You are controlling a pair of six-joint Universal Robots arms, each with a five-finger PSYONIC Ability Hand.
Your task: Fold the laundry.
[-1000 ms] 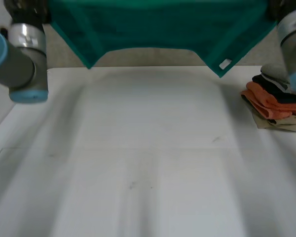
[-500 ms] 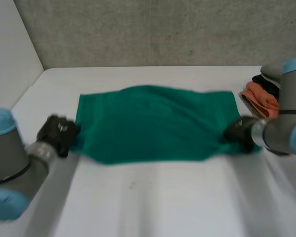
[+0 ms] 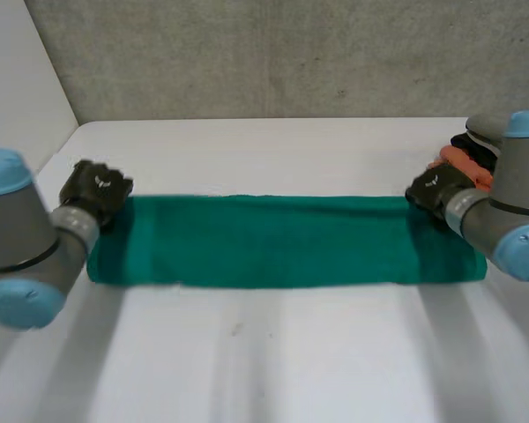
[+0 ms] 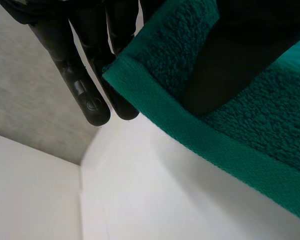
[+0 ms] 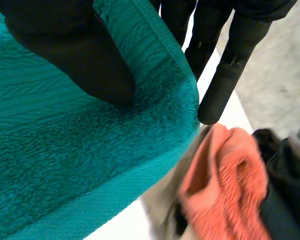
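A green towel (image 3: 282, 240) lies folded in a long band across the middle of the white table (image 3: 273, 352). My left hand (image 3: 94, 191) is at the band's far left corner. In the left wrist view the thumb (image 4: 225, 60) presses the towel's hem (image 4: 190, 135) against the fingers (image 4: 90, 95), so it pinches that corner. My right hand (image 3: 435, 190) is at the far right corner. In the right wrist view its thumb (image 5: 75, 55) lies on the green towel (image 5: 65, 165) with the fingers (image 5: 225, 75) behind the edge, pinching it.
A stack of folded clothes (image 3: 467, 159), orange, black and grey, sits at the table's right edge just beyond my right hand; it also appears under the towel's corner as the stack (image 5: 230, 195). A grey wall (image 3: 273, 53) stands behind the table.
Both hands came down from high up with the towel. It went from hanging in the air to lying folded in a flat band on the table.
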